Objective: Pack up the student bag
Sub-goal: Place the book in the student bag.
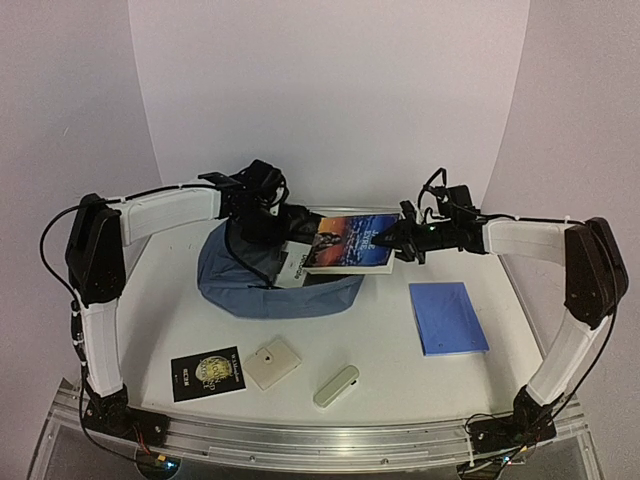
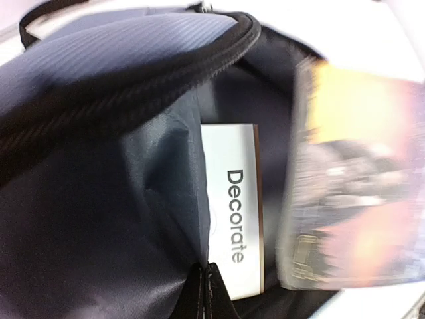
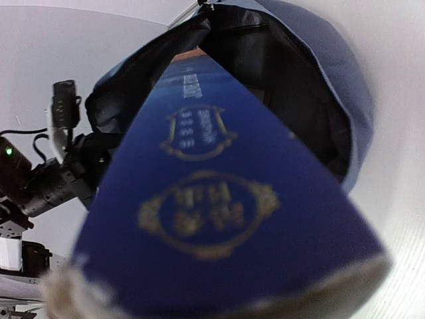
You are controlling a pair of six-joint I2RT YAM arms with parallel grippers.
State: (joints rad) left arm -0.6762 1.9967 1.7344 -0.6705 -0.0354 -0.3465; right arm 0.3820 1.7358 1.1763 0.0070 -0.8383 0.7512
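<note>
The slate-blue student bag point(image 1: 262, 290) lies left of centre with its mouth facing right. My left gripper point(image 1: 262, 220) is shut on the bag's upper lining point(image 2: 159, 199) and holds the mouth open; in the left wrist view its fingertips point(image 2: 204, 272) pinch the dark fabric. A white book marked "Decorate" point(image 2: 232, 206) sits inside the opening. My right gripper point(image 1: 393, 240) is shut on the right edge of a dark blue and orange book point(image 1: 350, 242), whose far end is at the bag's mouth. That book's spine takes up the middle of the right wrist view and hides the fingers.
A bright-blue notebook point(image 1: 447, 317) lies flat to the right. Near the front edge are a black booklet with a gold emblem point(image 1: 208, 373), a cream square box point(image 1: 272, 363) and a pale oblong case point(image 1: 336, 385). White walls enclose the table.
</note>
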